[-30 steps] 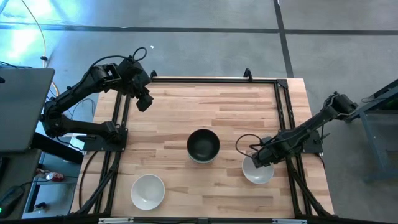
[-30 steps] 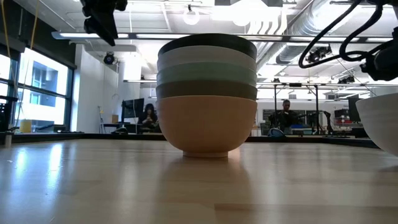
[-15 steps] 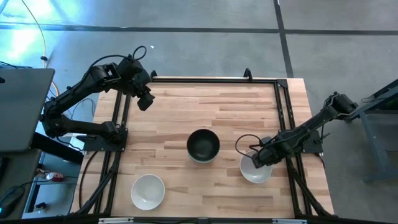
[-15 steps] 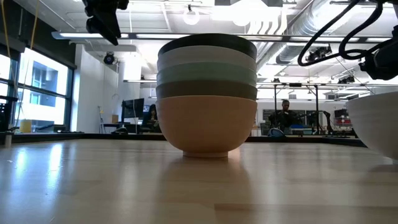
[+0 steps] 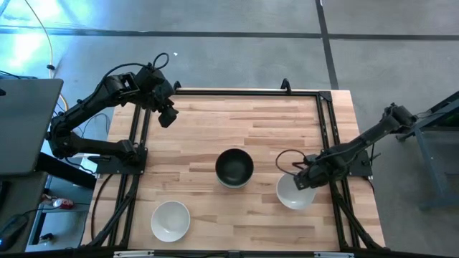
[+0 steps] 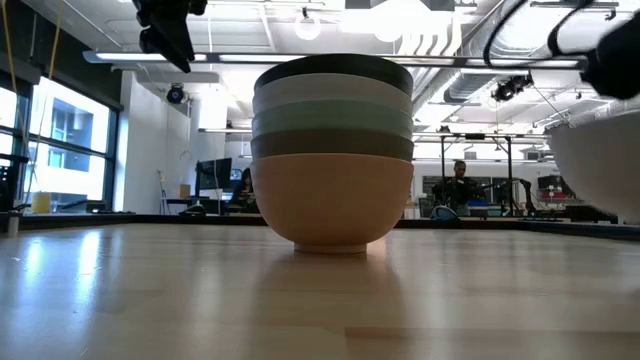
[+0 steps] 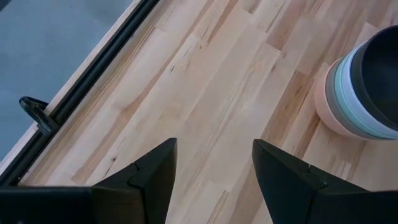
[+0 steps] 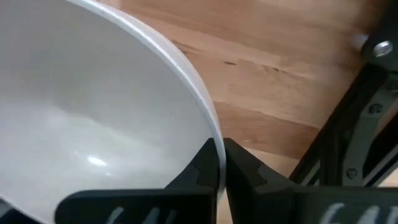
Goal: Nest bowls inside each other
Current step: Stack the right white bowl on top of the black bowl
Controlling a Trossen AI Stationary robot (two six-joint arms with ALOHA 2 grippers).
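Observation:
A stack of nested bowls (image 5: pixel 234 168) stands mid-table, black on top and peach at the bottom (image 6: pixel 332 200). One white bowl (image 5: pixel 171 219) rests on its base near the front left. My right gripper (image 5: pixel 305 179) is shut on a second white bowl (image 5: pixel 295 192) right of the stack, seen raised in the low view (image 6: pixel 600 165). My left gripper (image 5: pixel 166 118) hangs open above the far left of the table, its fingers (image 7: pixel 155 171) over bare wood. My right gripper pinches the white bowl's rim (image 8: pixel 208 127) on the side toward the table's right edge, one finger inside the bowl and one finger (image 8: pixel 249 171) outside. The fingers come steeply from above. The bowl hangs tilted, lifted off the table.
A black metal frame (image 5: pixel 326 122) runs along the table's left, right and far edges. Bare wood lies between the stack and the far edge. The right arm's cable (image 5: pixel 287 159) loops over the table beside the held bowl.
My right gripper has gone up with the white bowl. The bowl first slid a little toward the stack, then came off the table and tipped. The left arm has kept still.

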